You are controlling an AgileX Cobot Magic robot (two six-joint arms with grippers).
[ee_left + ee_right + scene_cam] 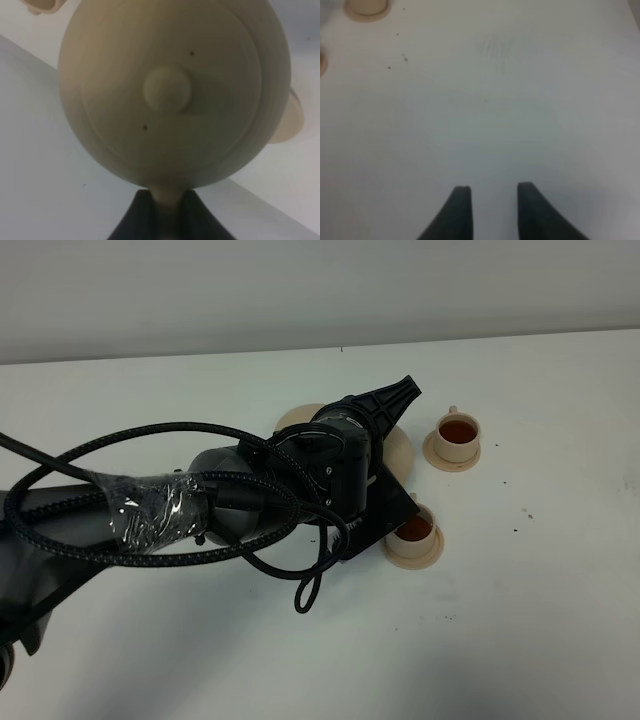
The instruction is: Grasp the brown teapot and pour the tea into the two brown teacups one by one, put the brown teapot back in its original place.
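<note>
Tan teapot [172, 95]: hangs in my L claw [167, 195], lid [167, 90] facing the wrist view, looks abt level. High view: mostly hidden under my L arm, mid-table, near both cups.
L claw: pinched tight on the straight side handle [168, 202], nothing else in it. Narrow hold, fingertips only.
R claw [492, 192]: jaws part open, empty, over bare table [485, 100], well apart from the pot.
Far cup [459, 430]: on its small saucer [450, 464], dark tea inside.
Near cup [414, 530]: tea inside too, partly under my L wrist.
Pot's round body: peeks out behind my arm.
Stage: both cups look filled, so pour seems done. Left to do = set pot back in its place, let go.
Risk 1: pot pivots in the pinch, as handle is thin & body bulky → spout dips, dribble on table.
Risk 2: wrist passes low over near cup → knock, spill.
Risk 3: landing tilted → pot rocks, lid slips.
Risk 4: letting go before base is seated → drop, chip.
</note>
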